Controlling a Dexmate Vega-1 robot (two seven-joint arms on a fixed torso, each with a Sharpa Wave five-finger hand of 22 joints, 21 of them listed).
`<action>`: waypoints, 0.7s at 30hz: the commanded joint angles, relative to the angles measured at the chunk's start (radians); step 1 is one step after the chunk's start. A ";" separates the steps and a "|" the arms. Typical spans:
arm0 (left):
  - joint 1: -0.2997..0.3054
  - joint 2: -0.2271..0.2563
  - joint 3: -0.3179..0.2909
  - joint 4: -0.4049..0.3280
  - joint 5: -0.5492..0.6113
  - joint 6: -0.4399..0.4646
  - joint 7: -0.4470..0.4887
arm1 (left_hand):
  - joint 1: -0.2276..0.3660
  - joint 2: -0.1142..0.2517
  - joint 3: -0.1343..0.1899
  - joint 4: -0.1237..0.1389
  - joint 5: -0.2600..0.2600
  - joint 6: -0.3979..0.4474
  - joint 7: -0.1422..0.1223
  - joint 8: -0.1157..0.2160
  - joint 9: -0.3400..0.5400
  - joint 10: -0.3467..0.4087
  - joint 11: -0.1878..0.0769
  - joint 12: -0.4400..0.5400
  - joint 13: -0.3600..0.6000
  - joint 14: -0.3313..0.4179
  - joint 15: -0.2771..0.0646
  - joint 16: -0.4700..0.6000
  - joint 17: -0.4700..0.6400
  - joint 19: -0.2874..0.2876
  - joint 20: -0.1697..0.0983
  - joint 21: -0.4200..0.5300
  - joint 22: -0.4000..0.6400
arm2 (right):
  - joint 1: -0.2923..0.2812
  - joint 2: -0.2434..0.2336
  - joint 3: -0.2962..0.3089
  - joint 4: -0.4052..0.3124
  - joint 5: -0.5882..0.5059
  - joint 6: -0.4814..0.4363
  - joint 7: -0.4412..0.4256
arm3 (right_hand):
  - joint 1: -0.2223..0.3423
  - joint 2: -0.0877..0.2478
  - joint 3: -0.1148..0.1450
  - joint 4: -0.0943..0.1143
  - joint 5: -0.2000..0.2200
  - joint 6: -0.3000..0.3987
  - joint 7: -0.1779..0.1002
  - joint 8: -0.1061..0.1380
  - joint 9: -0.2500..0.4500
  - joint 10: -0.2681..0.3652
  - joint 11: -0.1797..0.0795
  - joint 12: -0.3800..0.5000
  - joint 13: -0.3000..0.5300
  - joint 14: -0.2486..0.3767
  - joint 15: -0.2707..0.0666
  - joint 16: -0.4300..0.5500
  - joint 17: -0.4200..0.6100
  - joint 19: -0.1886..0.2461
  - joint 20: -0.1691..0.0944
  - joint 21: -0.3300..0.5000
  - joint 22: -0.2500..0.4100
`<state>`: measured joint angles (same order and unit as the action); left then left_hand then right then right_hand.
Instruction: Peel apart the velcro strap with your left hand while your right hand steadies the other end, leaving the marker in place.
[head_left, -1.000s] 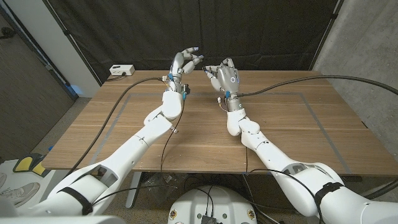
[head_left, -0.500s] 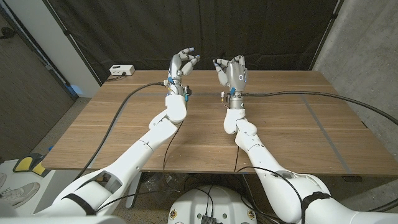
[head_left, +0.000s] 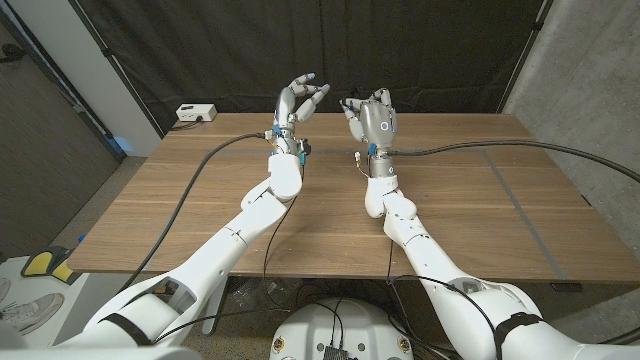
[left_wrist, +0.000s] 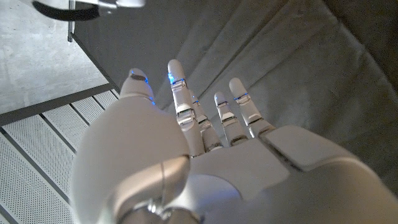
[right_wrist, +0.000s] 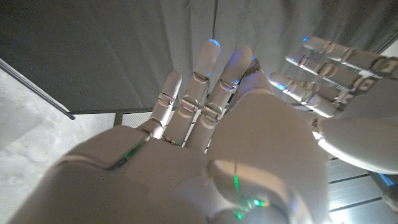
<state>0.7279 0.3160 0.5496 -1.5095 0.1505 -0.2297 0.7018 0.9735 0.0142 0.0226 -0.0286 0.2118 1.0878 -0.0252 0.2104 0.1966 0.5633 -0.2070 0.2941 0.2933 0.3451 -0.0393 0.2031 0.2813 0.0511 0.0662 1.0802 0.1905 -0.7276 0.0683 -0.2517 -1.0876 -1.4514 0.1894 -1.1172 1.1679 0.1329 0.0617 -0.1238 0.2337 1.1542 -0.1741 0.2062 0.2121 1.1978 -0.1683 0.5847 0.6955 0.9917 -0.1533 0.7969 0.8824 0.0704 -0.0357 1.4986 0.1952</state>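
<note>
Both hands are up off the table, raised side by side in front of the black curtain (head_left: 420, 50). Left hand (head_left: 298, 100) has its fingers spread and reaching up, nothing between them. Right hand (head_left: 372, 115) faces it, close but apart, thumb and index finger pinched together and holding nothing that I can see. From the right wrist camera, the right hand (right_wrist: 205, 143) shows its palm side with fingers pointing toward the curtain, and the left hand (right_wrist: 336, 68) hangs just beside it, fingers extended. Below them the wooden table (head_left: 460, 210) carries black cables (head_left: 520, 145) running to each wrist. A small white box (head_left: 195, 113) sits at the far left corner. Strap and marker: cannot tell where they are.
</note>
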 joint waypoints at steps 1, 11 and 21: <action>-0.016 0.021 0.013 -0.010 -0.026 -0.020 -0.095 | -0.025 -0.038 -0.028 0.005 0.014 -0.023 -0.013 -0.006 0.001 -0.027 0.000 -0.009 0.005 -0.023 -0.088 -0.004 0.002 -0.020 0.013 -0.003 0.002 | 0.016 -0.112 -0.142 -0.018 0.033 -0.052 0.000 | -0.001 -0.004 -0.007 0.000 0.005 0.015 0.012 -0.003 0.004 0.003 0.007 0.004 -0.003 -0.002 -0.078 0.009 0.005 0.006 -0.105 0.009 0.001; -0.072 0.125 0.043 -0.041 -0.049 -0.024 -0.329 | 0.034 -0.061 -0.042 -0.027 0.067 -0.223 -0.090 -0.027 0.008 -0.171 0.010 -0.070 0.010 -0.124 -0.045 -0.007 -0.002 -0.063 0.042 -0.018 0.001 | 0.017 -0.108 -0.143 -0.013 0.045 -0.045 0.000 | 0.003 -0.007 -0.010 -0.002 0.009 0.019 0.024 -0.004 0.003 -0.003 0.011 0.013 0.011 -0.001 -0.078 0.016 0.010 0.006 -0.103 0.008 -0.003; -0.135 0.163 0.052 0.064 -0.136 -0.218 -0.532 | 0.018 -0.067 -0.067 -0.017 0.085 -0.349 -0.126 -0.022 0.018 -0.235 0.040 -0.088 0.016 -0.178 -0.019 -0.003 -0.004 -0.086 0.036 -0.033 -0.002 | 0.024 -0.091 -0.124 0.006 0.057 -0.045 0.000 | 0.002 -0.004 -0.013 0.000 0.012 0.023 0.012 -0.003 0.004 -0.009 0.003 0.011 0.011 -0.010 -0.078 0.014 0.007 0.005 -0.103 0.008 -0.004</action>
<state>0.6462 0.4318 0.5910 -1.5139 0.0838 -0.3010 0.3693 1.0073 -0.0522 -0.0345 -0.0440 0.2853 0.7497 -0.1446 0.1847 0.2109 0.3350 -0.1682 0.2089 0.3044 0.1708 -0.0393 0.1990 0.2784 -0.0294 0.1000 1.0493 0.1858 -0.7087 -0.0282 -0.3801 -1.0944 -1.4056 0.1483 -1.1170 1.1703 0.1303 0.0523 -0.1200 0.2411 1.1580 -0.1704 0.1999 0.2111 1.1924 -0.1629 0.5918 0.7015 0.9897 -0.1513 0.8079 0.8871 0.0705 -0.0357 1.4986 0.1905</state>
